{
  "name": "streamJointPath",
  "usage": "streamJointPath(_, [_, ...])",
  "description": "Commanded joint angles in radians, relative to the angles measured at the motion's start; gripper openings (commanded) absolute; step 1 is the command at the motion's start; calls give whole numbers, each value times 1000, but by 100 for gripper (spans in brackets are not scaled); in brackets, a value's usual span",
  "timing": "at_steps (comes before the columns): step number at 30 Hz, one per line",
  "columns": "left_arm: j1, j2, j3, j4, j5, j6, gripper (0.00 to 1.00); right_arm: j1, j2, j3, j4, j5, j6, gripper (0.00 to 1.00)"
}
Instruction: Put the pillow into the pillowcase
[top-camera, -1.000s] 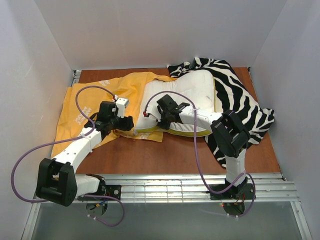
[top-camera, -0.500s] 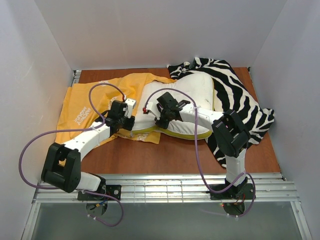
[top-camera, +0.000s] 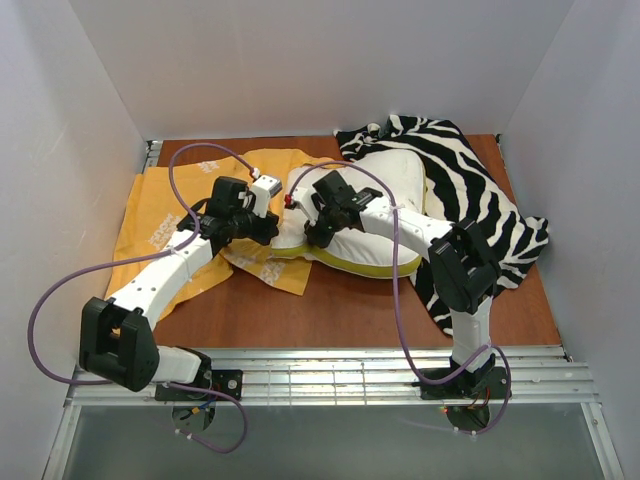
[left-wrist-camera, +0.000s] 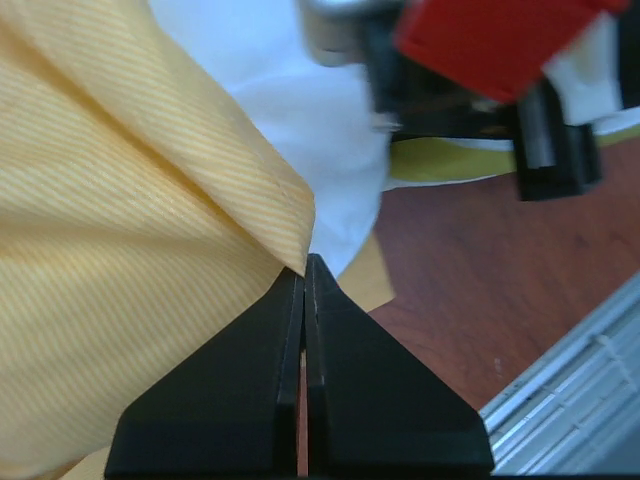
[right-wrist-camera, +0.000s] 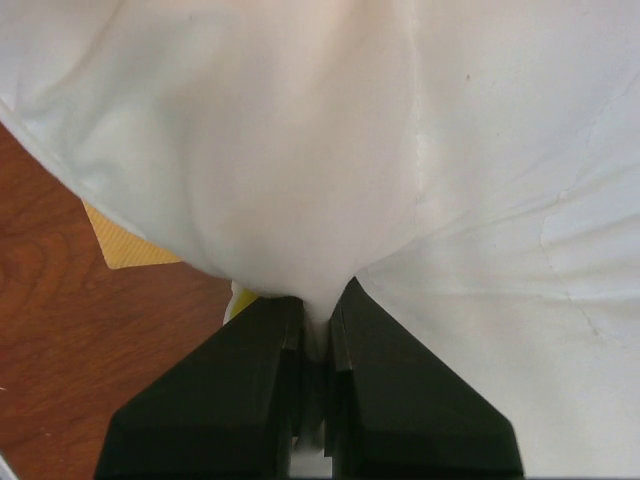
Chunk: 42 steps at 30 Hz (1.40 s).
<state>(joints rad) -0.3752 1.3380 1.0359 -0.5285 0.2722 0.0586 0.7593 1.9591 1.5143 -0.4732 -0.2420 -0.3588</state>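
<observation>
The left pincer (left-wrist-camera: 305, 264) is closed. Its two black fingers are pressed together and pinch a folded edge of the pillowcase (left-wrist-camera: 130, 250) at the tips. Just past this fold, toward 12 o'clock in the left wrist view, is the white pillow (left-wrist-camera: 290, 110). The brown surface (left-wrist-camera: 450, 280) shows at 3 o'clock.

The right pincer (right-wrist-camera: 319, 300) is closed too. It grips a bunch of the pillow's white cloth, which bulges out above the tips. At 9 o'clock in that view a small yellow corner lies on the surface.

From the top camera, both pincers are close together at the left end of the pillow, the left one at 9 o'clock of the right one. The pillow lies near the middle of the surface, with its yellow-green band along the near edge. Its far right part rests on a zebra-striped cloth (top-camera: 490, 200), which spreads toward 3 o'clock. The pillowcase lies spread at 9 o'clock of the pillow, and its right edge is lifted against the pillow's end. I cannot tell if this end is already inside the opening.
</observation>
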Motion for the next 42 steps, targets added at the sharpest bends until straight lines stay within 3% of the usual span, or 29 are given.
streamJointPath(1, [-11,9,68,-13,341,-32,0,12,14,113,80,-123,139,1])
streamJointPath(8, [-10,16,87,100,619,-152,0,3,52,135,194,-141,358,1])
streamJointPath(11, [-8,9,67,163,674,-206,0,-2,50,77,286,-155,478,1])
streamJointPath(15, [-2,-14,50,226,729,-264,0,-26,29,9,404,-290,632,1])
streamJointPath(19, [53,-25,41,127,687,-229,0,-101,-64,-117,564,-427,747,1])
streamJointPath(21, [68,-40,18,50,517,-174,0,-146,-120,-135,561,-460,751,1])
streamJointPath(24, [73,-48,-13,31,377,-132,0,-161,-176,-149,498,-450,701,1])
streamJointPath(28, [39,-13,-27,68,471,-105,0,-132,-178,-174,508,-427,672,1])
streamJointPath(33, [25,85,25,186,610,-186,0,-54,-33,-131,580,-393,728,1])
streamJointPath(36, [30,101,72,153,601,-166,0,-48,38,-115,585,-344,722,1])
streamJointPath(39, [29,40,78,44,504,-22,9,-57,57,-146,587,-329,702,1])
streamJointPath(42, [30,-49,67,-74,389,153,25,-60,43,-177,596,-345,707,1])
